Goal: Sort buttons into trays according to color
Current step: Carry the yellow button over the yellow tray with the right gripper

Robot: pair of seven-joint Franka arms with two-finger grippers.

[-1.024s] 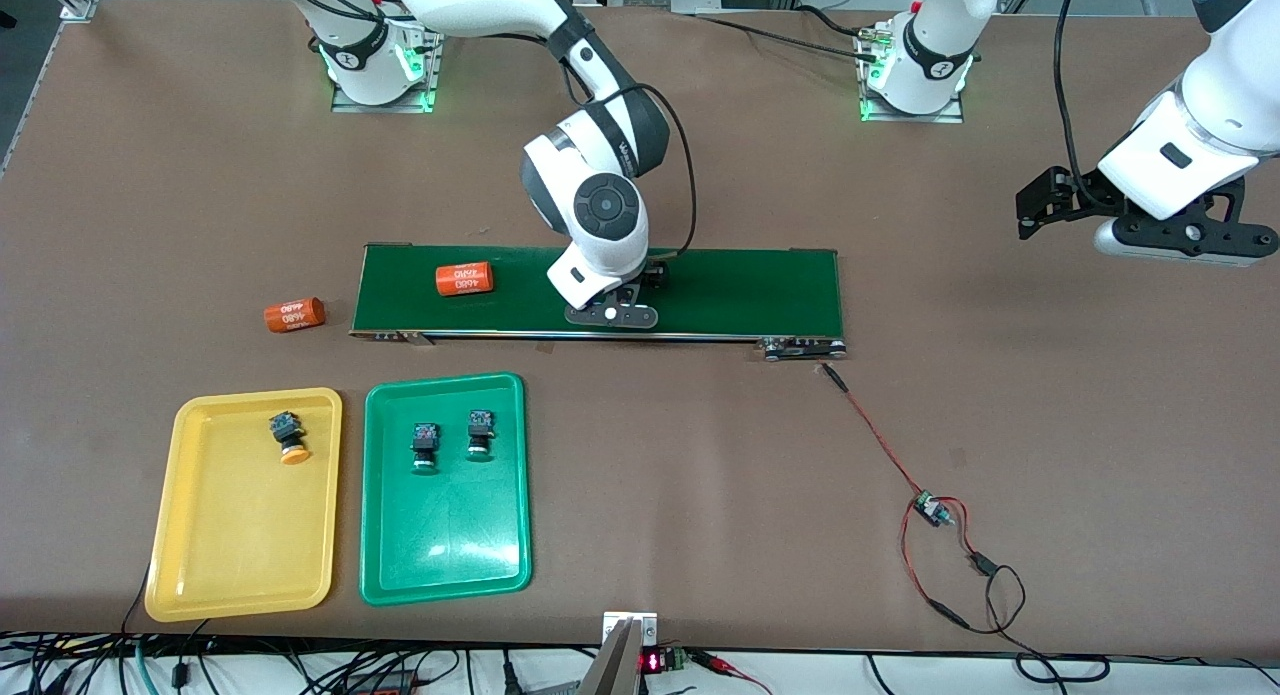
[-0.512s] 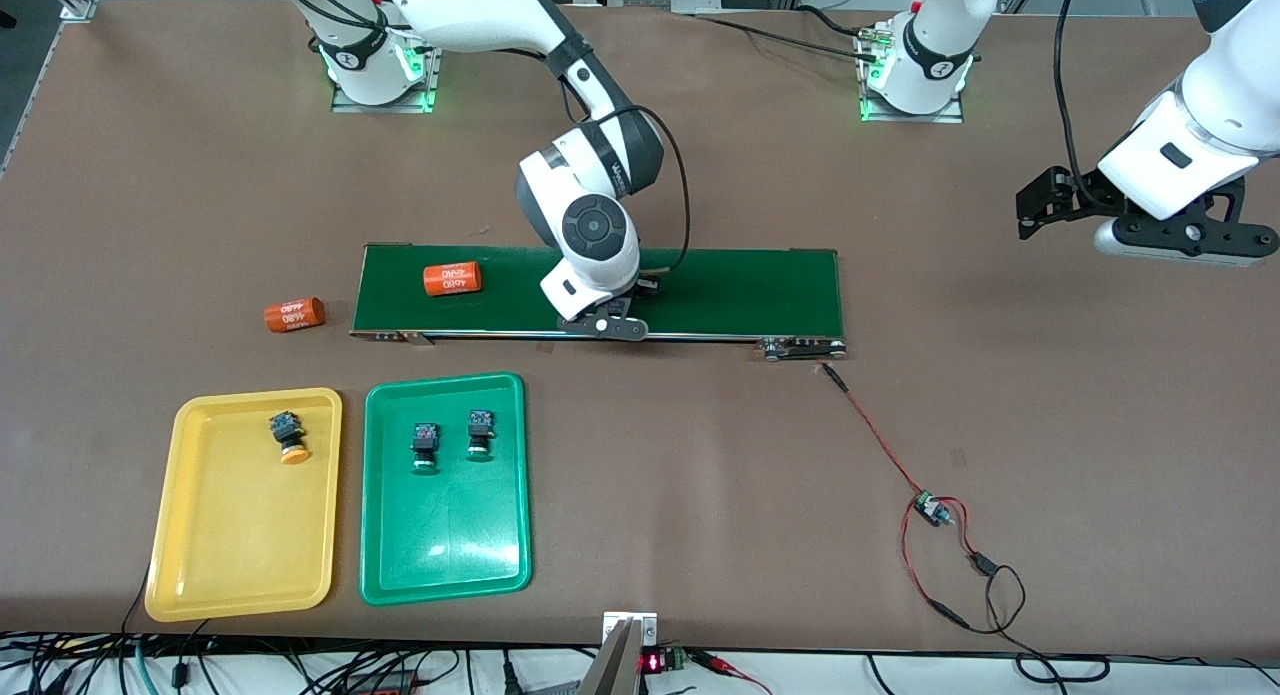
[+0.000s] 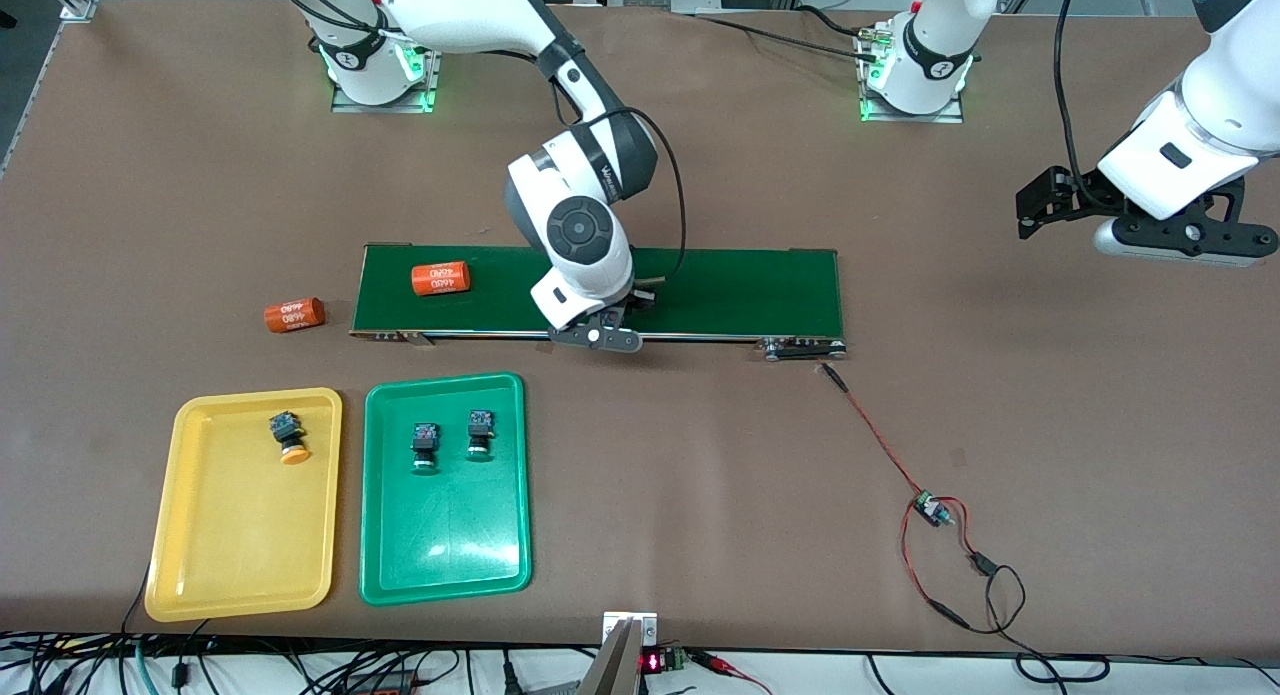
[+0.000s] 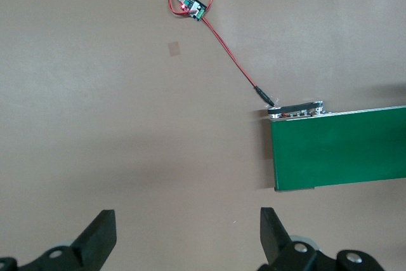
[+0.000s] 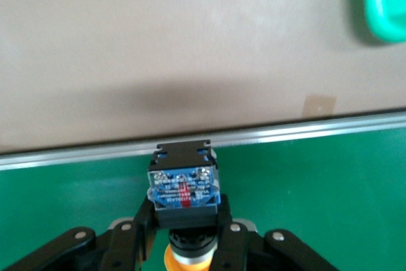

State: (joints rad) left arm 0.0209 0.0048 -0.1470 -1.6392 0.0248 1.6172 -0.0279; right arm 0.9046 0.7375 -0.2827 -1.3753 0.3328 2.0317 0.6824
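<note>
My right gripper (image 3: 598,327) (image 5: 184,217) is shut on a yellow-orange button (image 5: 184,188) by its black body, just over the conveyor belt's (image 3: 740,290) edge that faces the trays. The orange cap points back toward the wrist. Another yellow-orange button (image 3: 289,439) lies in the yellow tray (image 3: 200,575). Two green buttons (image 3: 425,447) (image 3: 479,438) lie side by side in the green tray (image 3: 445,575). My left gripper (image 3: 1045,200) (image 4: 188,239) hangs open and holds nothing, over bare table at the left arm's end, waiting.
One orange "4680" cylinder (image 3: 440,278) lies on the belt toward the right arm's end, and another cylinder (image 3: 294,315) rests on the table beside the belt's end. A red wire with a small circuit board (image 3: 930,510) (image 4: 193,9) trails from the belt's other end.
My right gripper closed on the button, then carried it toward the belt's edge facing the trays. The cylinder on the belt slid toward the right arm's end. The left arm stayed still.
</note>
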